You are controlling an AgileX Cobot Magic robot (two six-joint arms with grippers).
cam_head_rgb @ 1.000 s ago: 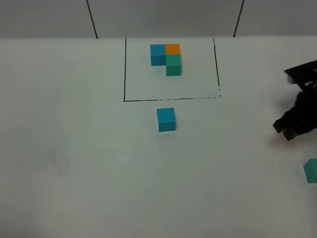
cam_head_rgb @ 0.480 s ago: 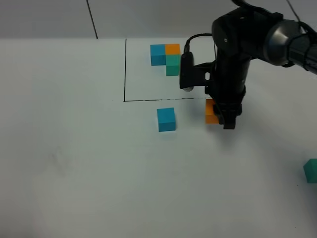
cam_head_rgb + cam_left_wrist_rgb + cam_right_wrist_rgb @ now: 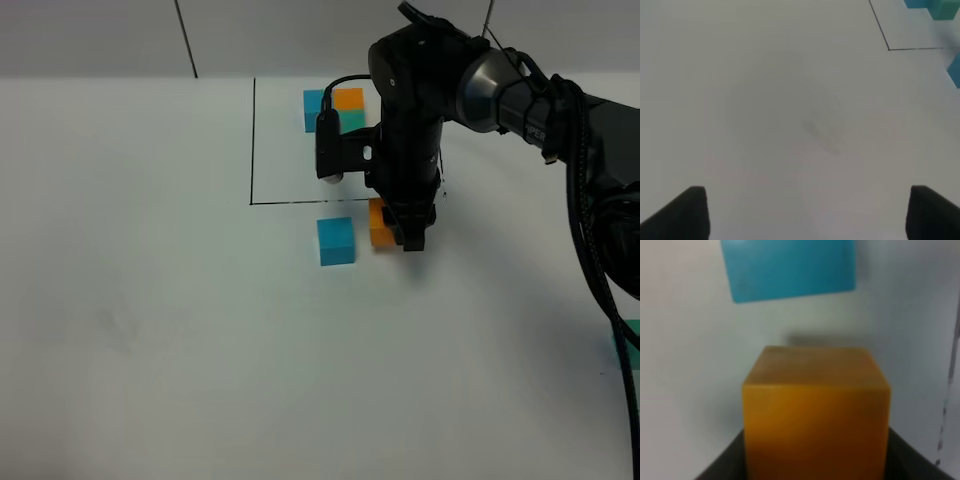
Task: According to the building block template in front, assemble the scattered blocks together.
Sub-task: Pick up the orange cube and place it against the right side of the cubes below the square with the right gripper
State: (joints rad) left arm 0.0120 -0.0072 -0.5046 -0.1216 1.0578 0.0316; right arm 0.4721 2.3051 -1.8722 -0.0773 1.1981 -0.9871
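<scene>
The building block template, a blue, orange and teal trio inside a thin black frame, lies at the back, partly hidden by my right arm. In front of the frame sits the loose blue block. My right gripper is shut on the orange block, holding it just right of the blue one with a small gap. The right wrist view shows the orange block close up and the blue block beyond it. The teal block lies at the far right edge. My left gripper hangs open over bare table.
The white table stretches to the left and front. In the left wrist view a corner of the frame, part of the template and an edge of the blue block show.
My right arm has swung in from the right edge with the orange block and carried it leftward to beside the blue block. The blue and teal blocks have stayed put.
</scene>
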